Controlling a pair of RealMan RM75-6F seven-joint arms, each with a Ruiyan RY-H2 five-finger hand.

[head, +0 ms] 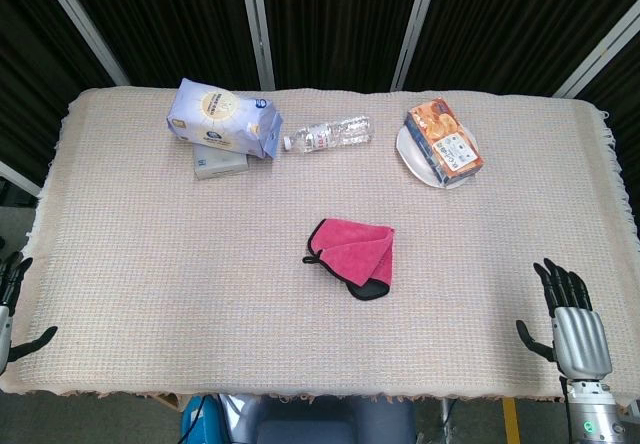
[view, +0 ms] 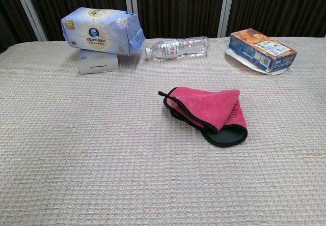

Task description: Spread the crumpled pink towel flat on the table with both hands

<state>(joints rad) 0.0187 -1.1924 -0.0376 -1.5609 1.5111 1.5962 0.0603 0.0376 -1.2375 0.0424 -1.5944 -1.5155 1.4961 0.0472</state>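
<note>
A table draped in a pale woven cloth fills both views, backed by dark corrugated panels with light metal posts. At its far left, a large blue-and-white soft package lies tilted on top of a smaller pale box. A clear plastic water bottle lies on its side just right of the package, cap toward it. At far right, an orange snack box rests on a white plate.

The pink towel, edged in black, sits folded over on itself near the middle of the table, well apart from everything else; a dark underside shows at its near right corner and a small black loop sticks out at its left.

The 2 hands appear only in the head view, at the near corners of the table. The right hand hovers at the near right edge, fingers apart and pointing away from the robot, holding nothing. The left hand is partly cut off by the frame at the near left edge; its visible dark fingers are spread and hold nothing. Both are well apart from the towel.
</note>
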